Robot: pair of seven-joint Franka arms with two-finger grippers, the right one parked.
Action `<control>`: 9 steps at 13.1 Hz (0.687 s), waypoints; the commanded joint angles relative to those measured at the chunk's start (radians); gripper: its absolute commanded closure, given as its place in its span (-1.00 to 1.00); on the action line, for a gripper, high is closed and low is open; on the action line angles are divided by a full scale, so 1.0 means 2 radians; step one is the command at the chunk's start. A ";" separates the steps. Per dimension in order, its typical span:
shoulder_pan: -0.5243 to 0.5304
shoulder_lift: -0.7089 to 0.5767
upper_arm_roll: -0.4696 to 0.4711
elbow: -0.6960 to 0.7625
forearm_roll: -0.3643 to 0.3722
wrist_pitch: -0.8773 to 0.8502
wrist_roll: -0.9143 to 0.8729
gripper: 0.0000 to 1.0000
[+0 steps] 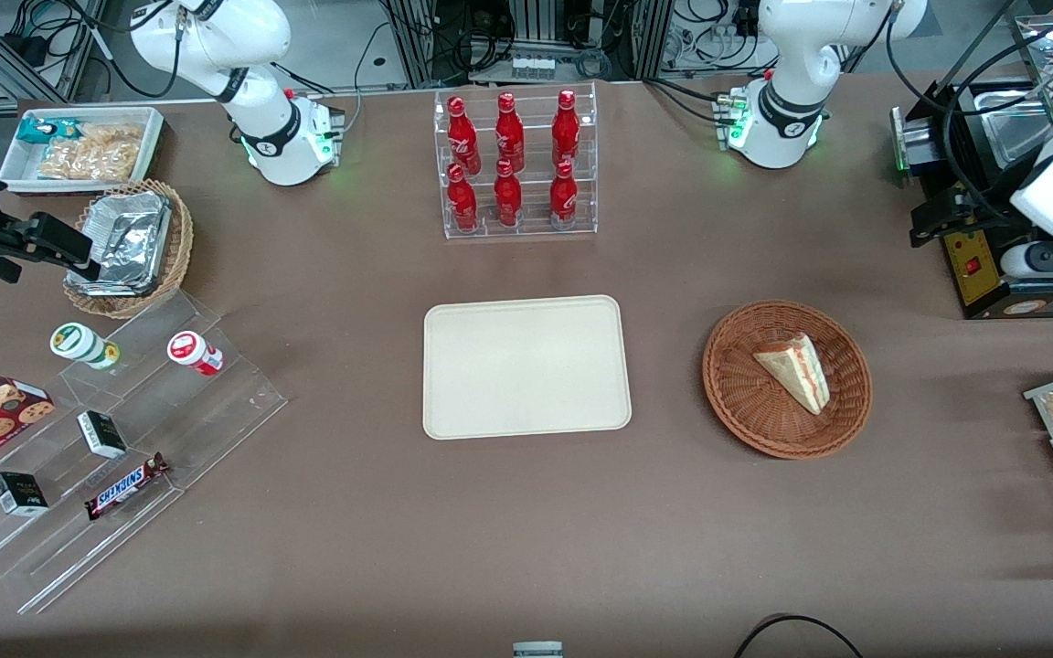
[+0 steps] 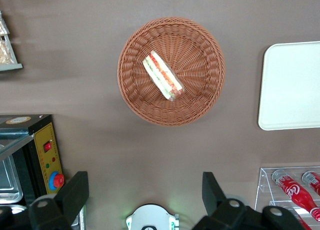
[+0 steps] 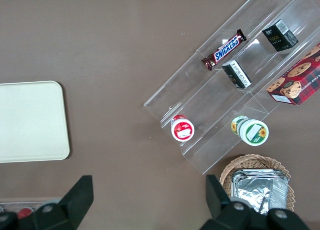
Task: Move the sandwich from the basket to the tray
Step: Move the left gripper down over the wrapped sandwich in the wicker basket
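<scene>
A: Where is the sandwich?

B: It lies inside the round woven basket, on the brown table toward the working arm's end. The cream tray sits flat beside the basket, well apart from it, and nothing is on it.

A: And the gripper?

B: It hangs high above the table, close to the arm's own base. Its two black fingers are spread wide, holding nothing.

A: How does the sandwich lie from it?

B: Below and ahead of the fingers, nearer the front camera. The wedge's long axis runs diagonally to the gap between the fingers, so a wrist turn seems likely before descending.
</scene>
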 commanded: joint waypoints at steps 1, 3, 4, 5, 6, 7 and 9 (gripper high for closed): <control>-0.003 0.002 0.002 0.005 0.000 0.005 0.005 -1.00; -0.003 0.005 0.003 -0.014 0.000 0.012 0.005 -1.00; -0.002 0.006 0.003 -0.030 0.001 0.022 0.005 -1.00; -0.002 0.006 0.003 -0.051 0.002 0.045 0.005 -1.00; -0.002 0.006 0.003 -0.080 0.002 0.072 0.005 -1.00; -0.003 0.005 0.003 -0.107 0.002 0.099 0.005 -1.00; -0.003 0.005 0.003 -0.164 0.003 0.168 0.005 -1.00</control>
